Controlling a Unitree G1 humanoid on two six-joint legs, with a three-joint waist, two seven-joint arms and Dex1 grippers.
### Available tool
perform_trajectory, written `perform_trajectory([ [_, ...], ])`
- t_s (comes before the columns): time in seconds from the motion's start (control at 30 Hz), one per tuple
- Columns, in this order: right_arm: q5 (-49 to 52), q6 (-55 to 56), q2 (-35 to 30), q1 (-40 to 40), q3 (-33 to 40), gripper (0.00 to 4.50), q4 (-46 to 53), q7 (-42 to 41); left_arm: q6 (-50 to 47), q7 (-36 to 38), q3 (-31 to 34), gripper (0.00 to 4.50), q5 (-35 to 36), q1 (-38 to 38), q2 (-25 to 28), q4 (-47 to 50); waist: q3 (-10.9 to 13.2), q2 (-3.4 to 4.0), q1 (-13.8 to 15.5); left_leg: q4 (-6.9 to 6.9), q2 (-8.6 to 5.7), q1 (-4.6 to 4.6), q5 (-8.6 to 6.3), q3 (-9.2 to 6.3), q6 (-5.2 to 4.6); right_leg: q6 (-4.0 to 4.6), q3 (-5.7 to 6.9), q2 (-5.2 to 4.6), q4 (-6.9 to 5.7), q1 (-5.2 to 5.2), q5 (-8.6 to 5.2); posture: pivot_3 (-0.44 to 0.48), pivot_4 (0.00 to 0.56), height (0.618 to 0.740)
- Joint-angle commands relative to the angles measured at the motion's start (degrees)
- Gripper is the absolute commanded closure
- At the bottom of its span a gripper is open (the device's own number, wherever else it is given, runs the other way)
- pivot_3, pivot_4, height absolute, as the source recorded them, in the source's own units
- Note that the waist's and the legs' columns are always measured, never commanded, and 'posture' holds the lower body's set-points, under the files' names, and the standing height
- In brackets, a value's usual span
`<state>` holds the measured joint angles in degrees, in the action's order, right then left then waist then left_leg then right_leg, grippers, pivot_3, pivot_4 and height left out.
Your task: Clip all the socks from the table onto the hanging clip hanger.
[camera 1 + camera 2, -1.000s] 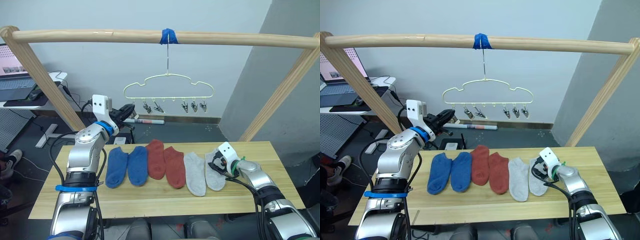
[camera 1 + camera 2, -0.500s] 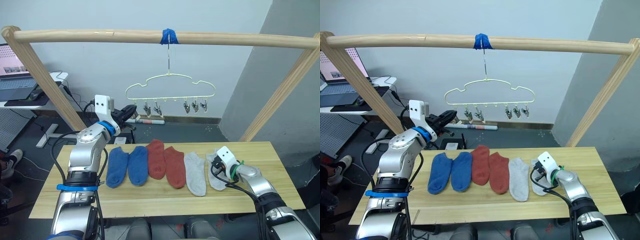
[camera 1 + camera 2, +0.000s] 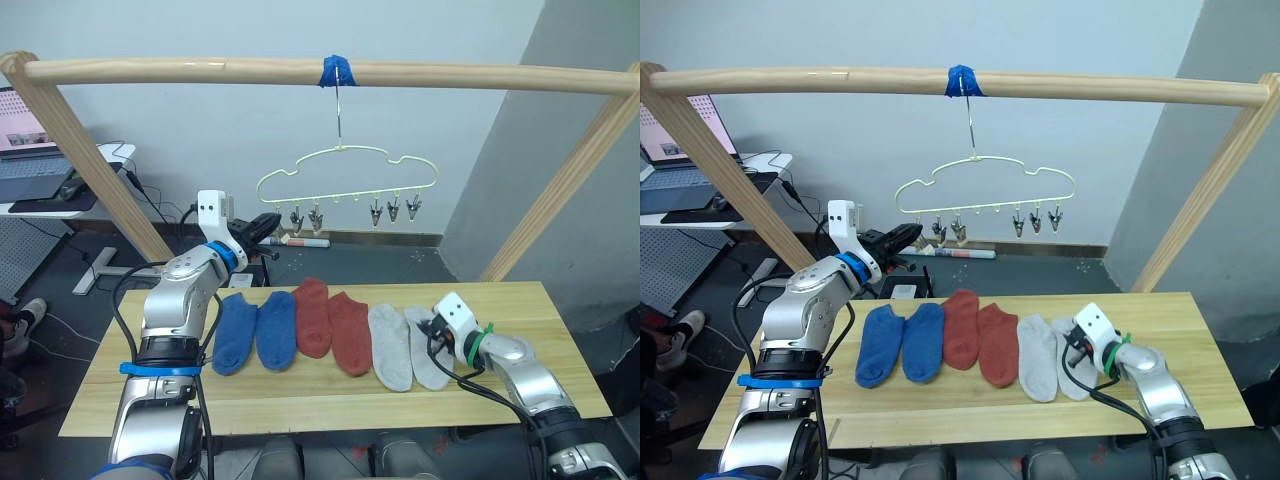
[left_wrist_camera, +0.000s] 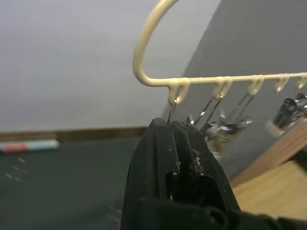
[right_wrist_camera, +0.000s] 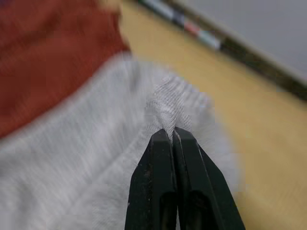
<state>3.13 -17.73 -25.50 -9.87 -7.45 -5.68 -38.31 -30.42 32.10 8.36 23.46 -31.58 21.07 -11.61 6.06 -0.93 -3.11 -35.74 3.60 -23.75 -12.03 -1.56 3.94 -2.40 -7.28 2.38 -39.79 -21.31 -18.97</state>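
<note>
- Since a second ago, the clip hanger [image 3: 347,172] has swung toward the robot's right under the wooden rail [image 3: 320,72], and the left hand [image 3: 268,222] has followed it slightly across.
- Over the same second the right hand [image 3: 437,329] has closed on the outer grey sock [image 3: 428,347] beside its mate [image 3: 389,346] and risen a little.
- Left hand: clenched, fingers pressed together just under the hanger's end clip [image 4: 171,111]; the wrist view does not settle whether the clip is caught between them.
- Right hand: clamped on a pinched fold of the grey sock's cuff [image 5: 169,106], seen plainly in its wrist view.
- Two blue socks [image 3: 254,332] and two brick-red socks [image 3: 331,325] lie flat, side by side.
- Metal clips [image 3: 392,209] along the hanger hang empty.
</note>
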Motion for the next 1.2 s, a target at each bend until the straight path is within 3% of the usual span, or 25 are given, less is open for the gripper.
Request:
perform_trajectory([
  [0.03,1.06,-3.26,-0.60,0.60,0.79,4.46,7.57,0.23,-5.46,-0.20,2.81,4.50,4.23,-0.88,0.43,2.89,0.04,-0.02,0.09,-0.02,0.00,0.00,0.00,-0.02,0.00,0.00,0.02,0.00,-0.02,0.00,0.00,0.028,0.115,0.740],
  [0.17,3.09,-11.11,6.12,-4.93,-4.40,4.46,21.15,2.25,-24.28,-1.47,9.59,4.50,17.93,-3.80,-0.28,2.92,0.36,-0.07,-0.49,-0.14,0.01,-0.02,0.00,-0.04,0.00,-0.01,0.01,0.03,-0.16,-0.05,-0.01,0.021,0.115,0.740],
  [0.3,1.84,-12.71,10.98,-10.43,-7.08,4.46,19.20,4.17,-30.98,-3.63,12.34,4.50,22.89,-5.38,-1.32,3.74,0.61,-0.11,-0.43,-0.22,0.08,-0.03,0.02,-0.21,0.01,-0.01,0.07,0.14,-0.19,-0.05,-0.01,0.018,0.115,0.740],
  [0.4,1.26,-12.79,12.60,-13.38,-8.31,4.46,17.08,5.11,-32.25,-4.39,12.03,4.50,23.83,-5.41,-1.46,4.81,0.83,-0.48,0.53,-0.24,0.05,-0.13,0.02,-0.26,0.03,-0.01,0.15,0.07,-0.15,-0.06,-0.01,0.019,0.116,0.740],
  [0.63,1.00,-11.38,14.78,-17.36,-9.15,4.46,13.56,6.02,-32.84,-6.62,13.50,4.50,25.42,-5.44,-2.06,5.20,0.99,-0.45,1.26,-0.21,-0.05,-0.17,0.01,-0.22,0.06,0.23,0.19,-0.10,-0.14,-0.11,0.13,0.030,0.114,0.740],
  [1.2,1.88,-10.31,15.28,-17.85,-9.63,4.46,12.90,4.48,-31.48,-7.55,13.19,4.50,26.22,-4.96,-2.15,5.64,1.03,-0.47,1.25,-0.21,-0.06,-0.18,0.01,-0.22,0.06,0.23,0.19,-0.09,-0.12,-0.10,0.13,0.031,0.109,0.740],
])
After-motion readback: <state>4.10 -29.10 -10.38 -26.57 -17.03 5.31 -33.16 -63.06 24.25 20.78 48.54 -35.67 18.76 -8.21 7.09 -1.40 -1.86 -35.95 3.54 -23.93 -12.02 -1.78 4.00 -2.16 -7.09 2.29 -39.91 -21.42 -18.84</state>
